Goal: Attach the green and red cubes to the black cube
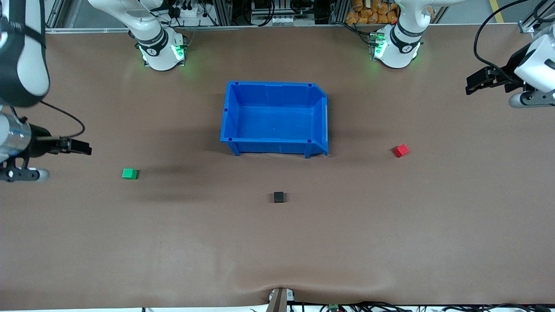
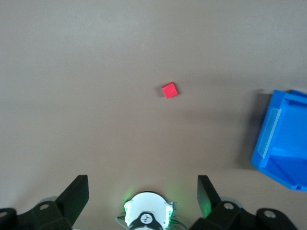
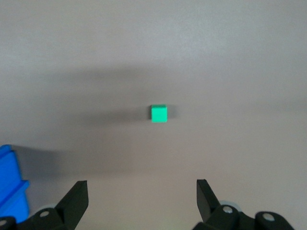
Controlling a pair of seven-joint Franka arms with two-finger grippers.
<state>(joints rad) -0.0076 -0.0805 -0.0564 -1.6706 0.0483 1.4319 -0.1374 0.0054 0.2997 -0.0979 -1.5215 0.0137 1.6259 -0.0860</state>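
Observation:
The green cube (image 1: 129, 173) lies on the table toward the right arm's end and also shows in the right wrist view (image 3: 159, 113). The red cube (image 1: 401, 150) lies toward the left arm's end and also shows in the left wrist view (image 2: 169, 90). The black cube (image 1: 279, 197) sits between them, nearer to the front camera. All three are apart. My right gripper (image 1: 84, 148) (image 3: 142, 191) hangs open and empty over the table's right-arm end. My left gripper (image 1: 470, 84) (image 2: 143, 191) hangs open and empty over the left-arm end.
An empty blue bin (image 1: 273, 146) stands mid-table, farther from the front camera than the black cube; parts of it show in both wrist views (image 2: 283, 139) (image 3: 12, 187). The left arm's base (image 2: 146, 215) shows between my left fingers.

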